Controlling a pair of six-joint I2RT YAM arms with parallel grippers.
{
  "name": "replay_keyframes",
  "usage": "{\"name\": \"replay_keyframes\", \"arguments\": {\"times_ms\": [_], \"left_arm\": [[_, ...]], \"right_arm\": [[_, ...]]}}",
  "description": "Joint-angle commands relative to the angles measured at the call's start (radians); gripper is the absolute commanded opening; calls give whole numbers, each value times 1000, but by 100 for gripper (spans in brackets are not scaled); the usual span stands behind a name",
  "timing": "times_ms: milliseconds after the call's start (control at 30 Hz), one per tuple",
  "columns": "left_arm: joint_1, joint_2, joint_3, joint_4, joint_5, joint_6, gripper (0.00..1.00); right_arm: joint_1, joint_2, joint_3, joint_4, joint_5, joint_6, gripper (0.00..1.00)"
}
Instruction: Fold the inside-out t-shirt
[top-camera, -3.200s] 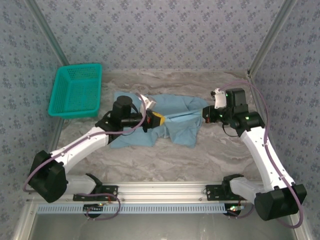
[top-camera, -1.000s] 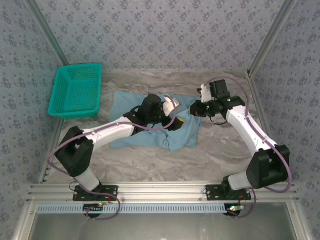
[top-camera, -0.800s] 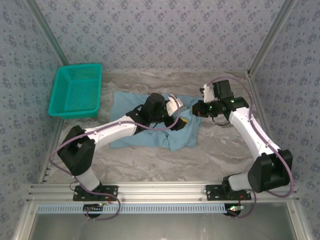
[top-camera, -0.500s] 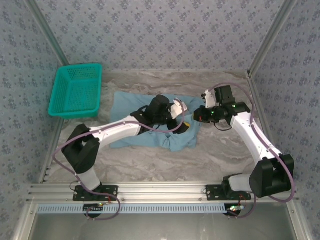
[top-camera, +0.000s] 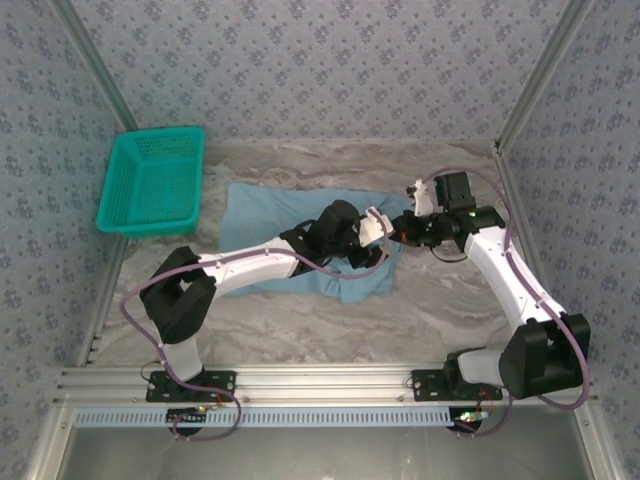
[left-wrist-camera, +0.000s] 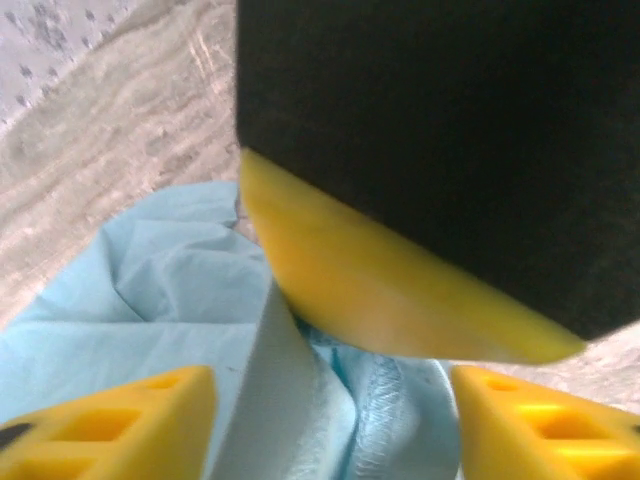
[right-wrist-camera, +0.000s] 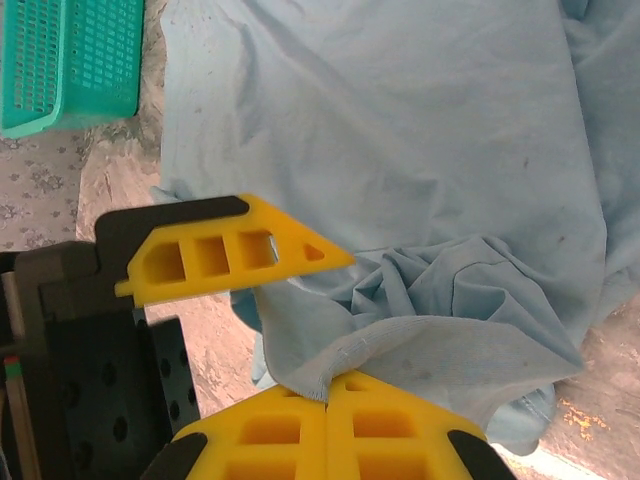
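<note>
The light blue inside-out t-shirt (top-camera: 265, 212) lies spread across the middle of the table, bunched at its right end. My right gripper (top-camera: 401, 229) is at that bunched end, and in its wrist view its two yellow fingers (right-wrist-camera: 410, 430) are pressed together with a stitched edge of the shirt (right-wrist-camera: 400, 345) coming out between them. My left gripper (top-camera: 379, 236) reaches across the shirt and meets it there. Its jaws stand wide apart in the left wrist view, with a raised fold of the shirt (left-wrist-camera: 300, 400) between them. One left finger (right-wrist-camera: 232, 258) hovers just above the pinched edge.
A teal mesh basket (top-camera: 152, 180) sits at the back left, off the shirt's left edge. Bare marbled table (top-camera: 330, 320) lies in front of the shirt. Patterned walls close in the back and both sides.
My left arm has swept rightward over the shirt until its gripper meets the right one. The right gripper shifted slightly, and the shirt's right end has bunched up.
</note>
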Motion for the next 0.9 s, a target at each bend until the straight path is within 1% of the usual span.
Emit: {"name": "replay_keyframes", "arguments": {"times_ms": [0,233,367,467,500,600,700,800,867], "left_arm": [[-3,-10,-10,39,-10,-2,48],[5,-40,-42,34,51,-28,21],[27,-54,-48,16,101,-52,10],[57,-73,-71,47,176,-105,1],[68,-80,-78,56,205,-123,0],[95,-98,-97,70,283,-161,0],[126,-118,-115,76,374,-193,0],[159,-138,-134,88,463,-227,0],[176,-147,-152,107,511,-244,0]], "right_arm": [[-11,-23,-12,10,-25,21,0],[-22,-22,-17,33,-23,34,0],[-24,-22,-11,38,-24,35,1],[-25,-22,-6,45,-29,33,9],[-27,-23,-5,49,-33,33,12],[-30,-30,3,48,-43,16,25],[-34,-56,-2,74,-74,-40,37],[-35,-92,-52,218,-120,-103,51],[-34,-104,-99,335,-145,-127,56]]}}
